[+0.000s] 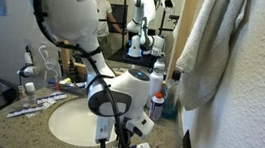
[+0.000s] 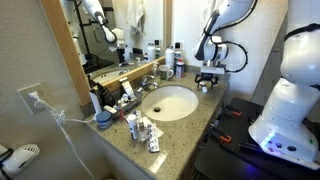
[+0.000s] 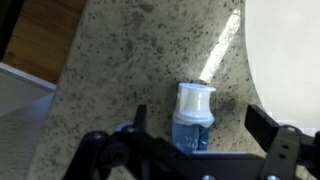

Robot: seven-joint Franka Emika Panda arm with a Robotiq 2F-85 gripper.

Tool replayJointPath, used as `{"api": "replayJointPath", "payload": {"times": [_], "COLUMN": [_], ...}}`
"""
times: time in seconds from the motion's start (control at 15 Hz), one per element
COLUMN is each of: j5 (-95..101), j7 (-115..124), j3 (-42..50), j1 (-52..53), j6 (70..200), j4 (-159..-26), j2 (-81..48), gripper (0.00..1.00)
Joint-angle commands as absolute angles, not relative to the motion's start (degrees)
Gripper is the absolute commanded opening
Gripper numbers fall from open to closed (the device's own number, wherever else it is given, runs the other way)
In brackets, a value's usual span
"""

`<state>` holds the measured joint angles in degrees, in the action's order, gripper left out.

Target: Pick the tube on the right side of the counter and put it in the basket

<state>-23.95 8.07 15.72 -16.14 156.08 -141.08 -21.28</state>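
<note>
In the wrist view the tube (image 3: 193, 120) lies on the speckled worktop (image 3: 120, 70) between the wide-open jaws, touching neither; they grip nothing.

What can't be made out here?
- Tube, wrist view: lower end hidden behind the claw; markings blurred.
- First exterior view: finger spacing hidden by the arm.
- Basket: not identifiable in any view; too small.
</note>
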Motion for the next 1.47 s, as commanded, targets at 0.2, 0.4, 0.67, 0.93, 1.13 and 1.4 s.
{"api": "replayJointPath", "payload": {"times": [0.2, 0.4, 0.67, 0.93, 1.13, 1.4], "j5": [-21.8, -21.2, -20.1, -14.5, -5.5, 6.3], "j7": [13.2, 14.1, 16.8, 20.8, 28.2, 37.6], "j3": [16.2, 16.4, 16.9, 17.5, 19.1, 16.6], "j1": [-15.8, -15.7, -14.7, -9.1, -1.9, 3.8], "j6": [159.6, 159.6, 158.4, 156.3, 152.5, 142.9], "j4": [-141.7, -141.8, -142.1, -142.7, -142.9, -142.0], "j2": [-22.6, -22.2, -20.5, -17.0, -13.1, -5.7], "gripper": [0.49, 0.28, 0.12, 0.12, 0.12, 0.12]}}
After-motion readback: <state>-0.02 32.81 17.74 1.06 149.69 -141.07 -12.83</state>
